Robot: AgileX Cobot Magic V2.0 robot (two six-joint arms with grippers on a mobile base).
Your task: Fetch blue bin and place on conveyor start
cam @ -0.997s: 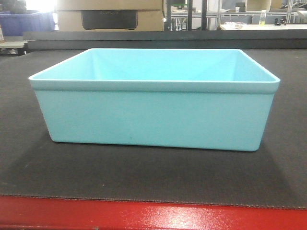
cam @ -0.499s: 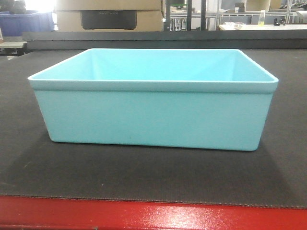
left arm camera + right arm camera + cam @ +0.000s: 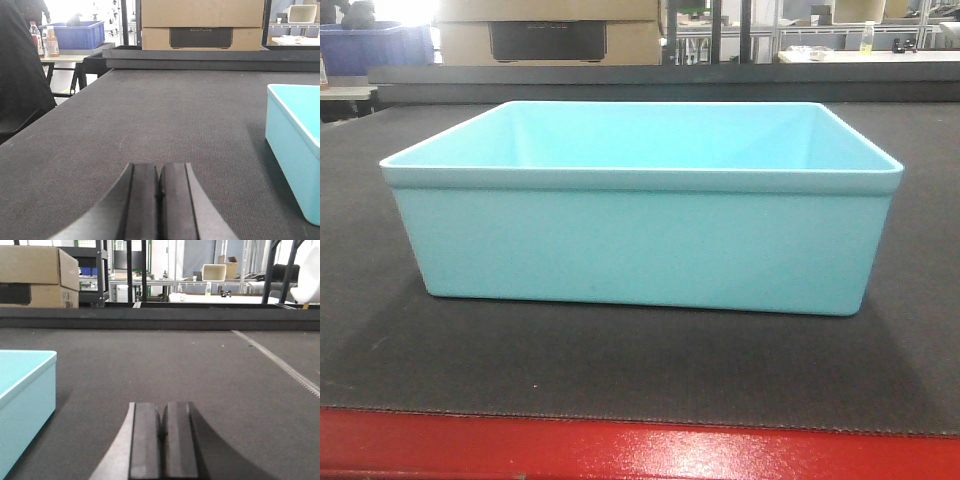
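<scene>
The blue bin (image 3: 640, 240) is a light turquoise tub. It stands upright and empty on the conveyor start (image 3: 620, 365), a dark grey textured belt with a red front edge (image 3: 640, 450). In the left wrist view the bin (image 3: 295, 150) is at the right edge, and my left gripper (image 3: 160, 167) is shut and empty, low over the belt (image 3: 150, 115) to the bin's left. In the right wrist view the bin (image 3: 22, 400) is at the left edge, and my right gripper (image 3: 164, 406) is shut and empty to its right. Neither gripper touches the bin.
A dark raised rail (image 3: 660, 75) runs along the belt's far edge. Behind it stand cardboard boxes (image 3: 550, 30) and a dark blue crate (image 3: 380, 45). A person in black (image 3: 20, 75) is at the left of the left wrist view. A pale seam line (image 3: 280, 362) crosses the belt at the right.
The front view shifts by a few pixels between frames; the bin stays put on the belt. No gripper shows in that view.
</scene>
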